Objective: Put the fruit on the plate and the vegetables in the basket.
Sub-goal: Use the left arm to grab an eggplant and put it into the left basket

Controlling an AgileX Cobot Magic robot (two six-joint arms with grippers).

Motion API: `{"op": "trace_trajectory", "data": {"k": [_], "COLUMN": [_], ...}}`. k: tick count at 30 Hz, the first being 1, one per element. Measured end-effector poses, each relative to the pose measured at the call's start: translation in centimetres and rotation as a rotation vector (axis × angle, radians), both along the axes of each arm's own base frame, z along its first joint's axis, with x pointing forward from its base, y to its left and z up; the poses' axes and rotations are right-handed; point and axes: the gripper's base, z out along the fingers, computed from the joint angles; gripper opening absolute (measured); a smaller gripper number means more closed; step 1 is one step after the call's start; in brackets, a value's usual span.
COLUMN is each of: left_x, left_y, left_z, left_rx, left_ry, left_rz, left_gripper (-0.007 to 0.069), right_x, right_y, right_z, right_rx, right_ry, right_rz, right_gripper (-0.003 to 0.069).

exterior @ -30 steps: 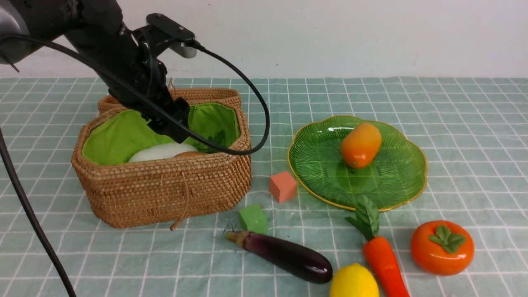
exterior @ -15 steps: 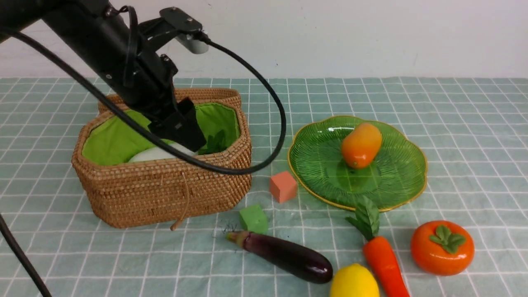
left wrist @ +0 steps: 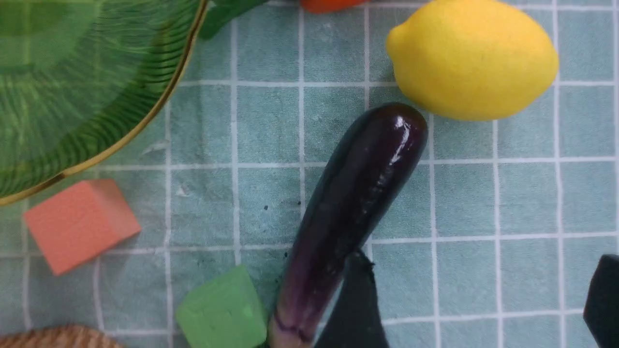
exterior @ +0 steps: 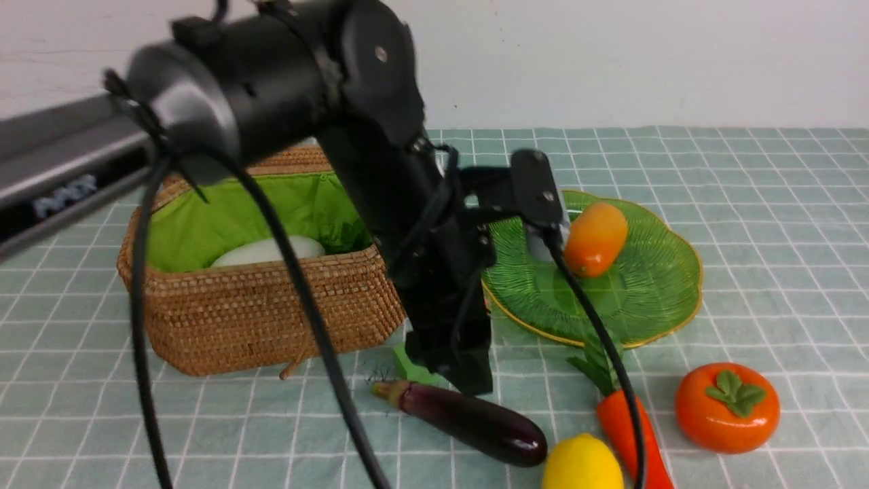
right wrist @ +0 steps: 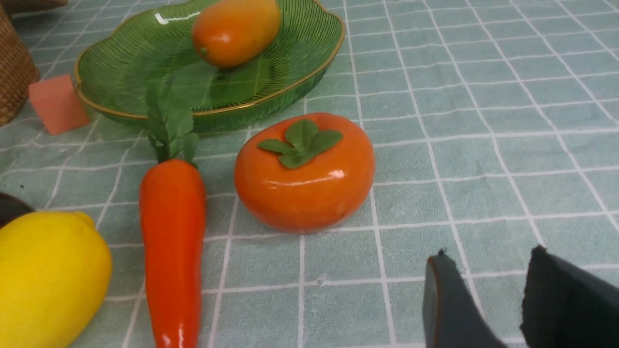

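The basket (exterior: 271, 305) on the left of the worktop (exterior: 781, 204) is partly hidden by the left arm. The left arm (exterior: 380, 170), which a second ago reached into it above the white radish (exterior: 268, 250), has swung out toward the middle of the front edge. Its end effector (left wrist: 478, 270) now hangs low over the eggplant (exterior: 475, 424), spread wide and empty. One finger is right at the stem end and the other is well off to the side, so the eggplant is not yet centred between them. I judge the basket drop done and the eggplant next.

The plate (exterior: 652, 299), right of the basket, carries only the mango (exterior: 595, 238), as before. The carrot (right wrist: 171, 241), persimmon (exterior: 726, 407) and lemon (exterior: 582, 465) have not moved from the front right. The right end effector (right wrist: 498, 290), partly parted and empty, is near the persimmon.
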Motion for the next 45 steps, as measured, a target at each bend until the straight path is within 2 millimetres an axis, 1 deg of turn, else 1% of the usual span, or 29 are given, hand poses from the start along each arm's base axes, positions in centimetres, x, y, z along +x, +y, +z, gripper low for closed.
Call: {"op": "trace_trajectory", "data": {"k": [1, 3, 7, 8, 10, 15, 19, 23, 26, 28, 30, 32, 34, 41, 45], "left_x": [0.2, 0.5, 0.5, 0.5, 0.5, 0.9, 1.1, 1.0, 1.1, 1.0, 1.0, 0.9, 0.8, 0.7, 0.7], "left_y": [-0.7, -1.6, -2.9, -2.9, -3.3, -3.5, -3.8, -4.3, -4.4, -4.3, -4.3, -4.1, -3.9, -3.5, -3.3], "left_z": [-1.2, -2.9, -5.1, -5.1, -5.8, -7.1, -8.4, -9.8, -10.4, -10.5, -10.5, -10.6, -10.6, -10.5, -9.7], "left_rx": [0.021, 0.055, 0.115, 0.117, 0.131, 0.148, 0.15, 0.13, 0.138, 0.145, 0.149, 0.165, 0.175, 0.204, 0.197], "left_ry": [0.0, -0.011, -0.049, -0.051, -0.065, -0.06, -0.021, 0.042, 0.063, 0.083, 0.088, 0.112, 0.126, 0.146, 0.131], "left_rz": [-0.012, -0.048, -0.165, -0.169, -0.196, -0.196, -0.188, -0.144, -0.124, -0.102, -0.1, -0.1, -0.103, -0.096, -0.084], "left_gripper": [0.0573, 0.0573, 0.0573, 0.0573, 0.0573, 0.0573, 0.0573, 0.0568, 0.0552, 0.051, 0.0488, 0.0413, 0.0379, 0.0379, 0.0379], "right_x": [0.0, 0.0, 0.0, 0.0, 0.0, 0.0, 0.0, 0.0, 0.0, 0.0, 0.0, 0.0, 0.0, 0.0, 0.0], "right_y": [0.0, 0.0, 0.0, 0.0, 0.0, 0.0, 0.0, 0.0, 0.0, 0.0, 0.0, 0.0, 0.0, 0.0, 0.0], "right_z": [0.0, 0.0, 0.0, 0.0, 0.0, 0.0, 0.0, 0.0, 0.0, 0.0, 0.0, 0.0, 0.0, 0.0, 0.0], "right_rx": [0.0, 0.0, 0.0, 0.0, 0.0, 0.0, 0.0, 0.0, 0.0, 0.0, 0.0, 0.0, 0.0, 0.0, 0.0], "right_ry": [0.0, 0.0, 0.0, 0.0, 0.0, 0.0, 0.0, 0.0, 0.0, 0.0, 0.0, 0.0, 0.0, 0.0, 0.0], "right_rz": [0.0, 0.0, 0.0, 0.0, 0.0, 0.0, 0.0, 0.0, 0.0, 0.0, 0.0, 0.0, 0.0, 0.0, 0.0], "right_gripper": [0.0241, 0.0241, 0.0241, 0.0241, 0.0241, 0.0241, 0.0241, 0.0241, 0.0241, 0.0241, 0.0241, 0.0241, 0.0241, 0.0241, 0.0241]}}
